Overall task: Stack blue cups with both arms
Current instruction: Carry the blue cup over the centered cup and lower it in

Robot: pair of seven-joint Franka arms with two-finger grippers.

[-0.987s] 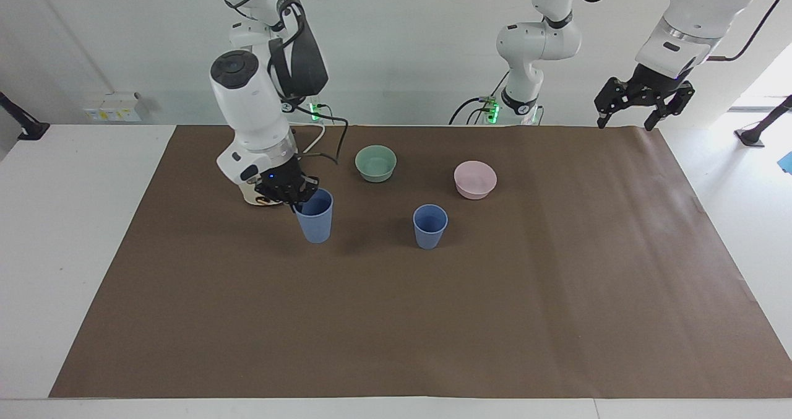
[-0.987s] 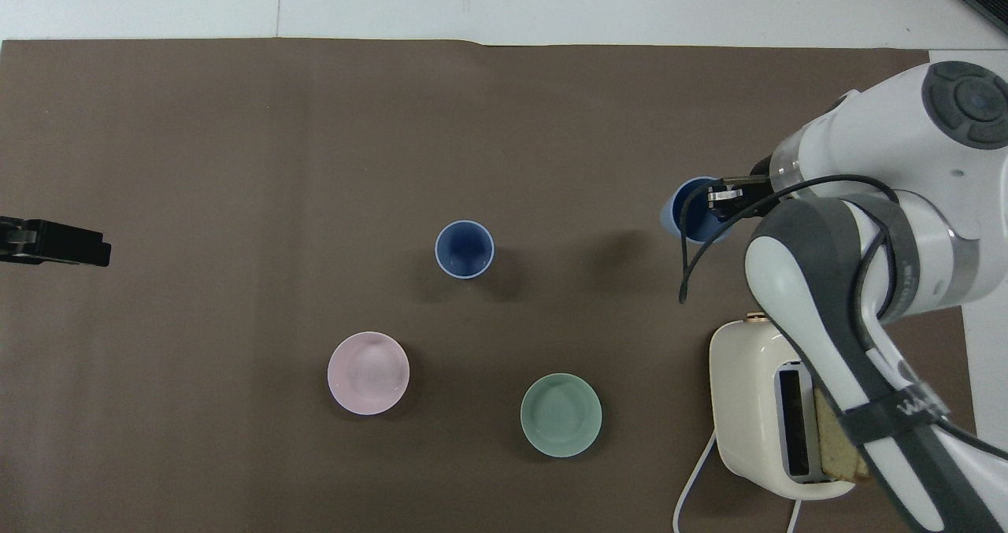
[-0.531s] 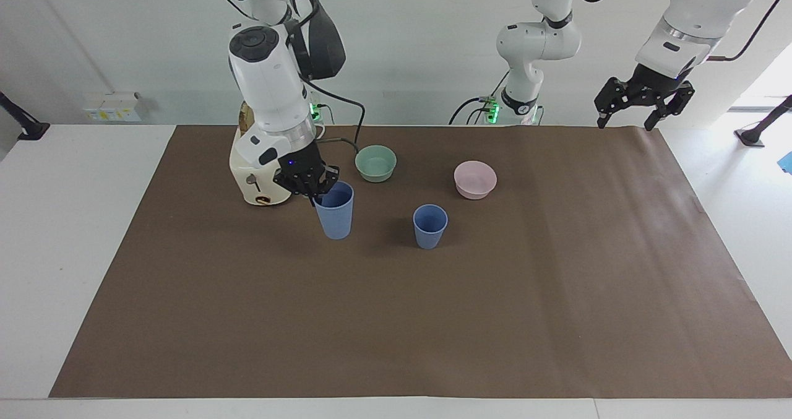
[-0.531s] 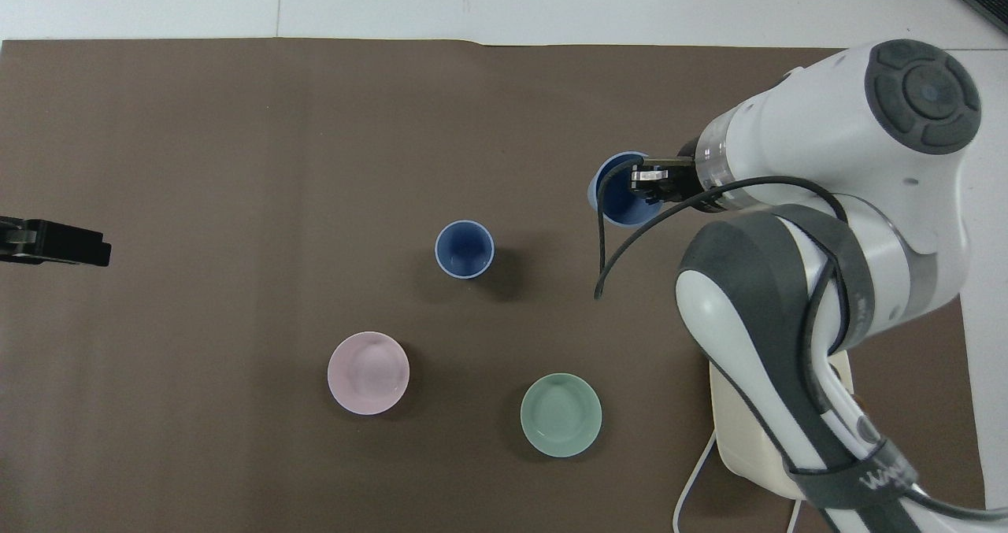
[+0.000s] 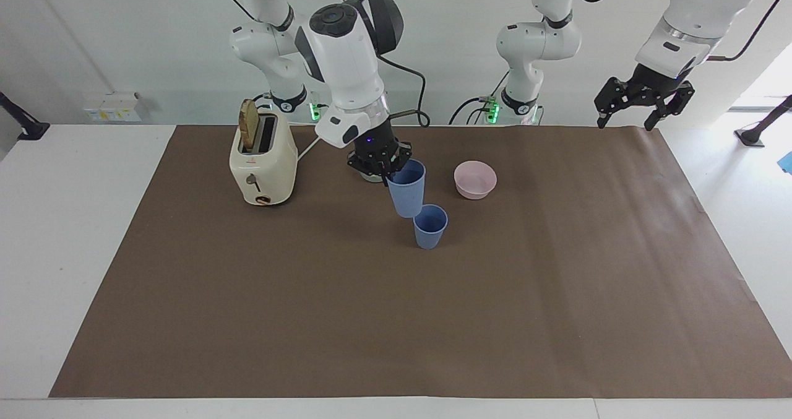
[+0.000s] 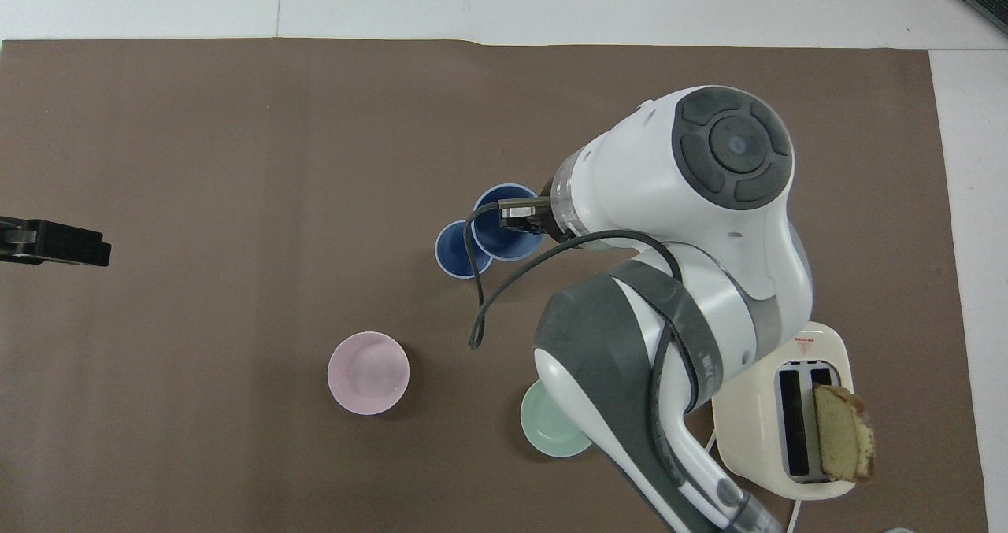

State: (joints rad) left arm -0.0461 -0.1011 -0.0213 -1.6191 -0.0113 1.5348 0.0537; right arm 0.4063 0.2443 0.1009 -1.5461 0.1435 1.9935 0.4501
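Over standing blue cup (image 5: 430,226): second cup (image 5: 408,188) (rim pinched) in right fingers (image 5: 385,166).

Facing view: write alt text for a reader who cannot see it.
The right gripper holds a blue cup in the air, just above a second blue cup standing on the brown mat. A pink bowl and a toaster stand nearby; the left gripper waits, open.

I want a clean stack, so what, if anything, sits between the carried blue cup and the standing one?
Nothing visible. The right gripper holds the carried cup by its rim just above the standing cup, whose mouth is open.
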